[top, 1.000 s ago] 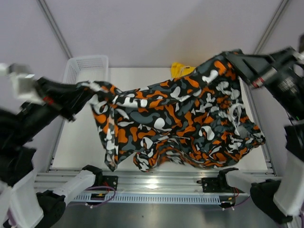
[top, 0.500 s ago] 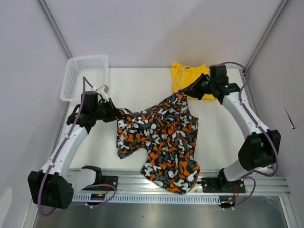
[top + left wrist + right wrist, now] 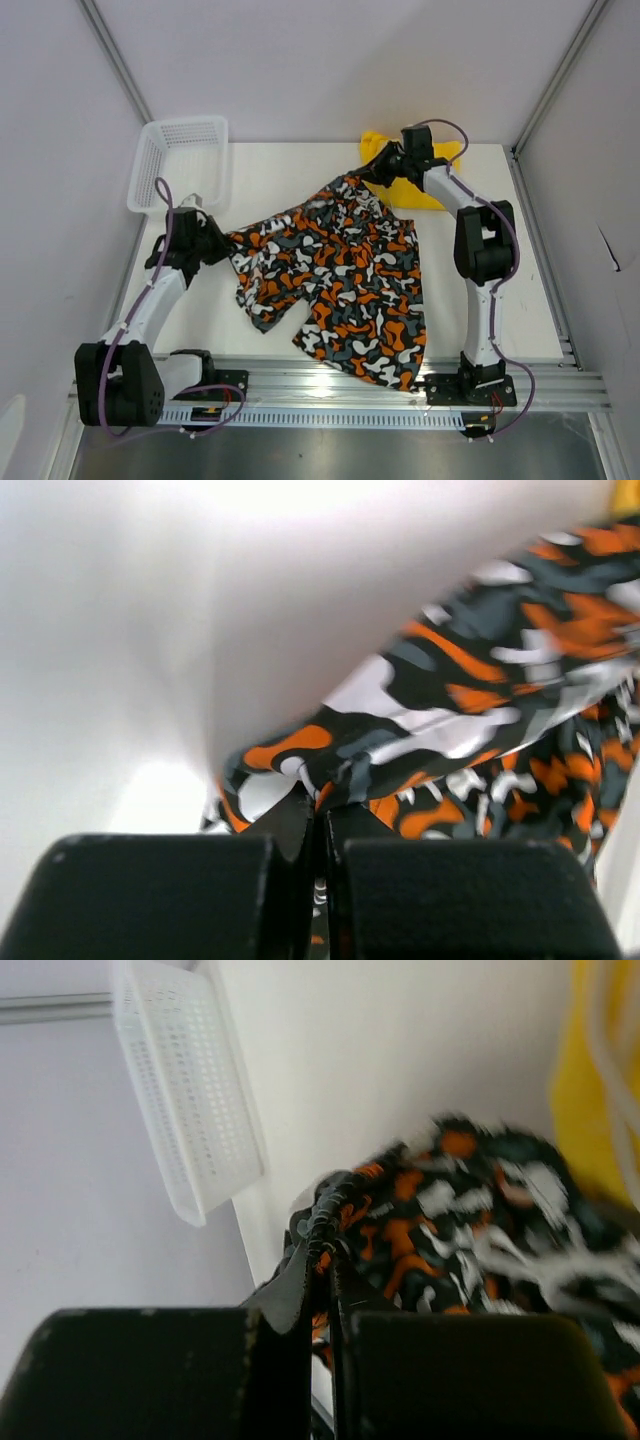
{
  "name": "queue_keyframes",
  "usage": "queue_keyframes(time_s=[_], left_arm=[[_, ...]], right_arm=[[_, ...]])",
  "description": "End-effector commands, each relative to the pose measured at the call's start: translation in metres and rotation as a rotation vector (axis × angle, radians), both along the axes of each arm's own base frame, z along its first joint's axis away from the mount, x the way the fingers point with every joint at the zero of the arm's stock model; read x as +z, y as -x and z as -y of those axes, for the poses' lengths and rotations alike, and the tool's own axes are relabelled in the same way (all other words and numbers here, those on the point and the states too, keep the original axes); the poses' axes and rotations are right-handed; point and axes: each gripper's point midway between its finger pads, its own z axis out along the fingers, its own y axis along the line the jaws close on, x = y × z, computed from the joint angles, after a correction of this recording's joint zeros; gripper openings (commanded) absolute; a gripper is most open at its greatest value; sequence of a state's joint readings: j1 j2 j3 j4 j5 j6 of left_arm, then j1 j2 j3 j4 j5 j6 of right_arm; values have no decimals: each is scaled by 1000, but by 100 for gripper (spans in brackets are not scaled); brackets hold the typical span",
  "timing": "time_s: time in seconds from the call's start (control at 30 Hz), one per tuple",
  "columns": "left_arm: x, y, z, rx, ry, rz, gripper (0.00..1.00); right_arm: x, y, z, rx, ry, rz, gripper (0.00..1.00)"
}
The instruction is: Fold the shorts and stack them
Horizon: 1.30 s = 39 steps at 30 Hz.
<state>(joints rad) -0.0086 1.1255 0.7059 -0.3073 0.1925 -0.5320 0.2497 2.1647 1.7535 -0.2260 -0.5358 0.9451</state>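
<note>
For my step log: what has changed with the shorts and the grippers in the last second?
Both arms came down from near the camera, lowering the patterned shorts onto the table. The right gripper went to the far side, by the yellow shorts. It and the left gripper stay shut on the fabric; the basket has not moved.

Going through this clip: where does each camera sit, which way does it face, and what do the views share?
Top external: above and behind the arm bases, looking down at the table; both arms show, left end effector and right end effector gripping the patterned shorts.
Left wrist: on the left arm, looking along its shut fingers at the patterned fabric.
Right wrist: on the right arm, looking past its shut fingers toward the basket, yellow shorts at right.
Shared: all three see the patterned shorts.
</note>
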Motion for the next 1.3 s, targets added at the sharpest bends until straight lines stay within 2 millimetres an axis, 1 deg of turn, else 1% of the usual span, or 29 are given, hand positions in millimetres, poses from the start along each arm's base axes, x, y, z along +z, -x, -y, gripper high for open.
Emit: queue_keyframes(time_s=[0.0,0.03,0.07,0.13,0.17,0.2,0.23,0.27,0.3,0.33,0.37,0.4,0.47,0.5,0.53,0.6,0.63,0.67,0.83,0.9,0.93,0.97,1.0,1.03,1.07,1.1,1.17,1.2,1.27], left_arm=[[19,-19,-32,129,0,103,0],[20,-21,-35,138,2,106,0],[18,-24,-42,158,3,100,0],[15,-27,-47,174,9,95,4],[12,-28,-50,187,12,82,9],[8,-28,-53,205,1,74,34],[5,-27,-57,224,-8,62,50],[3,-25,-61,252,-16,54,64],[1,-21,-68,286,-45,40,87],[2,-20,-72,302,-59,38,98],[3,-18,-74,316,-69,37,99],[9,-17,-76,324,-75,50,99],[13,-15,-75,323,-74,67,99],[16,-15,-75,323,-75,81,99],[22,-13,-75,322,-76,104,99],[26,-12,-69,301,-75,121,99],[32,-13,-65,282,-75,141,99],[33,-13,-54,241,-85,150,99],[37,-13,-7,108,-96,187,99],[40,-13,18,48,-51,216,99],[37,-13,25,30,-39,224,99],[31,-11,41,-13,-28,219,99],[30,-10,52,-53,-11,220,99],[33,-13,58,-62,-10,227,99],[35,-12,70,-96,-5,227,99],[26,-13,76,-113,-11,196,99],[32,-14,95,-168,-6,197,99],[30,-12,101,-190,-10,184,99],[30,-10,122,-246,-28,165,99]], right_arm=[[68,-34,-30,51,-73,252,0],[88,-44,-36,55,-93,310,0],[74,-53,-44,64,-95,310,0],[77,-64,-60,79,-120,352,0],[108,-73,-69,86,-186,445,0],[83,-81,-78,105,-211,421,6],[84,-83,-88,119,-243,436,22],[109,-86,-96,126,-305,498,53],[87,-92,-101,128,-312,478,62],[88,-93,-105,127,-317,487,69],[89,-93,-108,129,-309,500,83],[84,-96,-107,111,-292,499,85],[93,-95,-101,102,-271,526,87],[81,-94,-98,102,-238,518,87],[96,-90,-94,105,-233,541,87],[100,-87,-82,103,-205,543,87],[87,-84,-76,118,-171,532,86],[100,-76,-70,125,-149,533,85],[100,-42,-37,169,77,517,80],[94,-21,-14,148,187,491,77],[89,-17,-1,130,216,477,76],[59,-2,11,132,258,409,75],[72,7,24,96,284,421,74],[65,15,34,85,298,403,73],[36,29,48,79,325,341,73],[42,36,60,47,358,350,73],[24,52,80,20,415,283,71],[2,67,88,27,450,229,70],[-11,89,100,7,515,177,70]])
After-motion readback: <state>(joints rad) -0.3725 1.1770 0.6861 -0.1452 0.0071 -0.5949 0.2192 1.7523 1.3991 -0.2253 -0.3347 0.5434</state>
